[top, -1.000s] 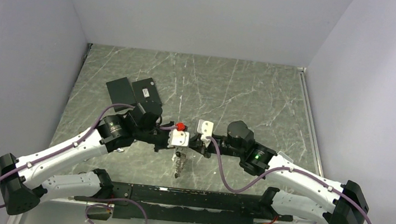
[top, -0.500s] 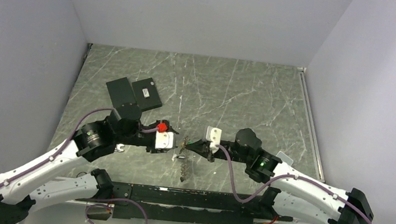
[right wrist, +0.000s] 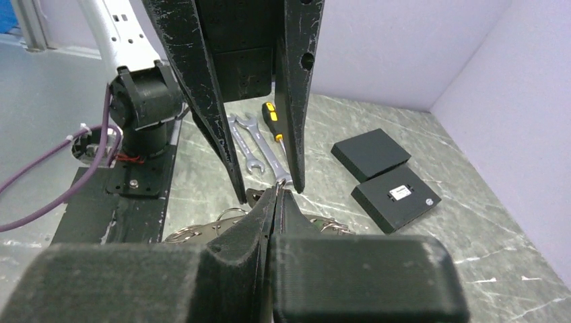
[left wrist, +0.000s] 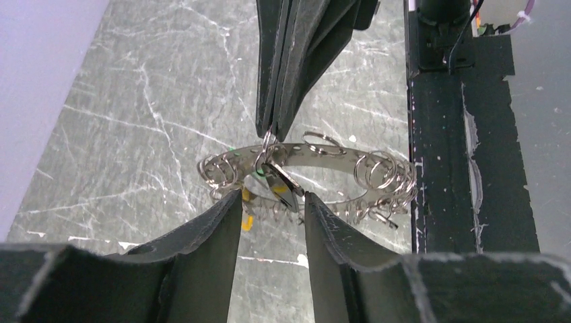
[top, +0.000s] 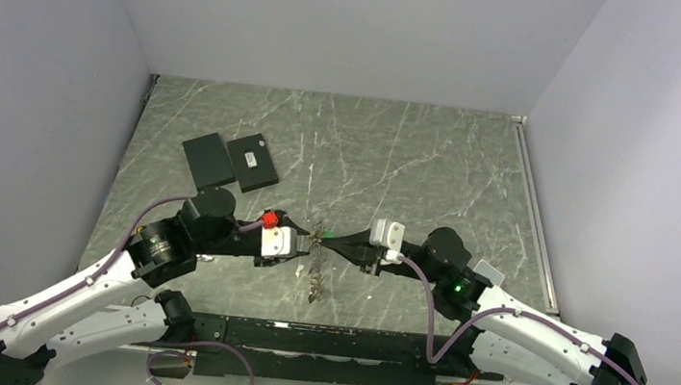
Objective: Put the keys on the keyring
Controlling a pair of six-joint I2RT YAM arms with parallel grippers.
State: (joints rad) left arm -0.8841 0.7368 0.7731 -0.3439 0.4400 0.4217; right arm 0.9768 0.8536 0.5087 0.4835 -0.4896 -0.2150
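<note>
Over the table (left wrist: pixel 135 101) — keyring (left wrist: pixel 267 143) pinched at the very tips of the right gripper (left wrist: pixel 272 131), pressed together on it.

Just under the ring, hanging between the spread fingers (left wrist: pixel 215 229) of the left gripper (left wrist: pixel 271 198) and apparently touching neither: one black-headed key (left wrist: pixel 283 189), with the chain (left wrist: pixel 323 156) of loops sagging behind it; whether already threaded, impossible to tell. Thin hold on thin wire — liable to slip or swivel if tugged sideways, dropping the whole bundle. Equally risky: closing the left fingers off-centre and catching the chain or a stray loop instead of the key, or striking the key edge-on and twisting it away from the ring's gap.
</note>
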